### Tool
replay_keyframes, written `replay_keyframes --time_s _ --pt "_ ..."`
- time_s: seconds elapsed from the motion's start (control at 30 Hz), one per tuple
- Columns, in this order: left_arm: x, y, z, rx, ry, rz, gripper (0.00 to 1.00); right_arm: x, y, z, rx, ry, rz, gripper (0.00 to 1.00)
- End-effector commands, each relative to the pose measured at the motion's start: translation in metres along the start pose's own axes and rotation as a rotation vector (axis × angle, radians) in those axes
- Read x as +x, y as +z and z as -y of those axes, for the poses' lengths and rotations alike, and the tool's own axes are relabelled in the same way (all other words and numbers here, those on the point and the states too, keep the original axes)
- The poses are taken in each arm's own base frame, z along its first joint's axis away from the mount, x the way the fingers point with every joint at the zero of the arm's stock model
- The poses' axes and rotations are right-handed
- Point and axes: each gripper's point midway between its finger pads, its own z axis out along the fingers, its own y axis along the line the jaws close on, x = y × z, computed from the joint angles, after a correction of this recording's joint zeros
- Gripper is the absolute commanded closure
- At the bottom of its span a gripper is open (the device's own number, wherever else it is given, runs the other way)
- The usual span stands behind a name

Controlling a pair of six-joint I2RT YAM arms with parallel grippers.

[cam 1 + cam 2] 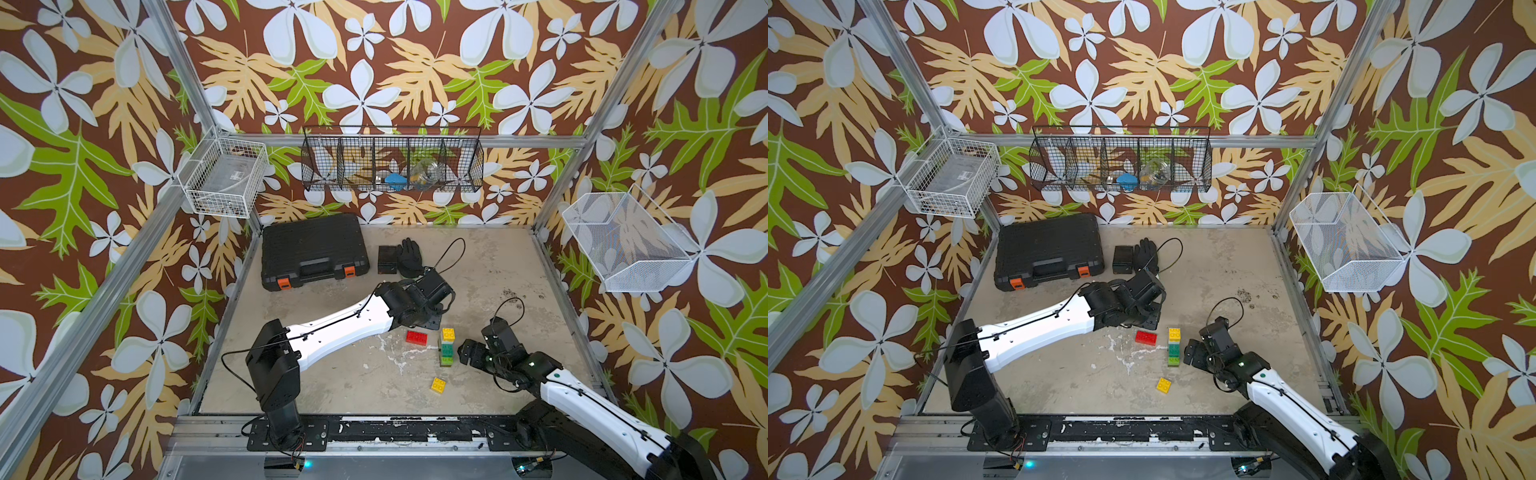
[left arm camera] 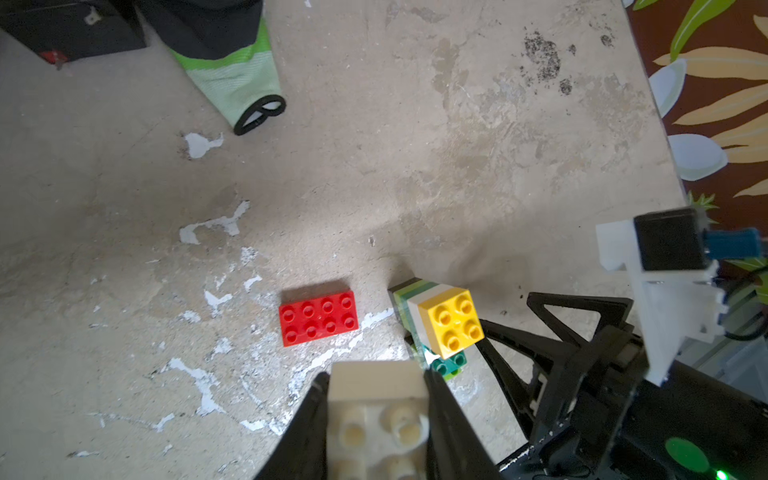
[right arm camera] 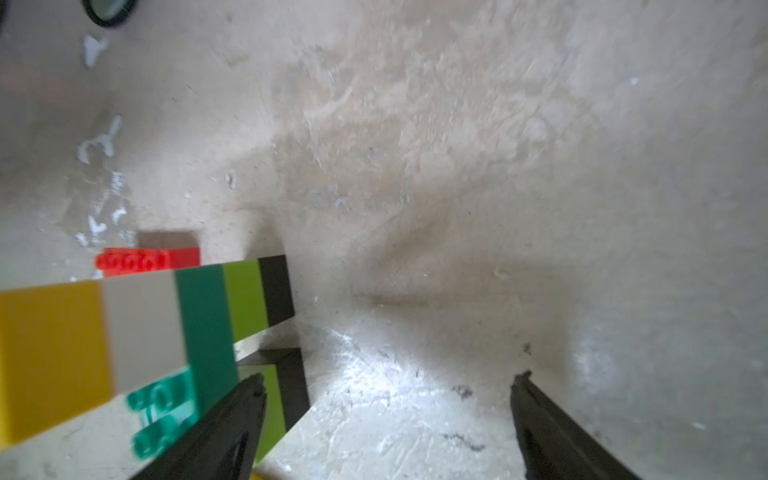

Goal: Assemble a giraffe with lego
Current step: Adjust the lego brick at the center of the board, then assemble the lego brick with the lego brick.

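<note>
Partly built so far. Standing upright on the bench [image 1: 353, 386] as the giraffe [image 1: 447, 348]: black and lime legs at the foot, dark green body across them, then white and yellow neck bricks stacked above, studs of the yellow bare. No head yet, by the look of it.

Clamped in the left claw [image 2: 376, 376], pinched on both flanks: a white brick [image 2: 378, 411], held just beside the giraffe's top and not touching it. Judged the next neck piece, left to be pressed on.

Gaping wide just beside the giraffe, on the side away from the left claw: the right claw [image 3: 389, 379], empty, one finger close by the legs, contact impossible to tell. Probably placed to steady the stack.

Lying flat near the giraffe, apart from it: a red brick [image 1: 417, 337], likely the head. Lying a little further from the giraffe, toward the front edge: a loose yellow brick [image 1: 438, 385]. Both left to go on.

Well apart from the giraffe, at the back: a black case [image 1: 313, 251], a small black box [image 1: 388, 259] and a glove [image 1: 409, 257], touched by neither claw.
</note>
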Motion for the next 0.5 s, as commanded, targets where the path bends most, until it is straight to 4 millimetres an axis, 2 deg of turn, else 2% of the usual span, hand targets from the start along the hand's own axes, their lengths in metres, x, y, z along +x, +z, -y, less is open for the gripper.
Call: replay_keyframes --time_s 0.0,0.1,0.2,0.3,0.47 --pt "0.005 0.009 0.019 0.020 0.047 -0.033 1.00 -0.014 -0.023 0.007 0.041 0.006 0.073 0.05" --pt "0.010 0.019 0.038 0.019 0.056 -0.047 1.00 -0.037 -0.047 -0.001 0.023 -0.031 0.160 0.00" --pt "0.015 0.031 0.051 0.021 0.036 -0.061 1.00 -0.047 -0.057 0.000 0.059 -0.063 0.159 0.00" --pt "0.017 0.042 0.058 0.005 0.029 -0.071 1.00 -0.043 -0.055 0.003 0.070 -0.065 0.123 0.00" --pt "0.016 0.050 0.055 -0.054 0.016 -0.068 1.00 -0.031 -0.055 0.006 0.031 -0.024 0.121 0.00"
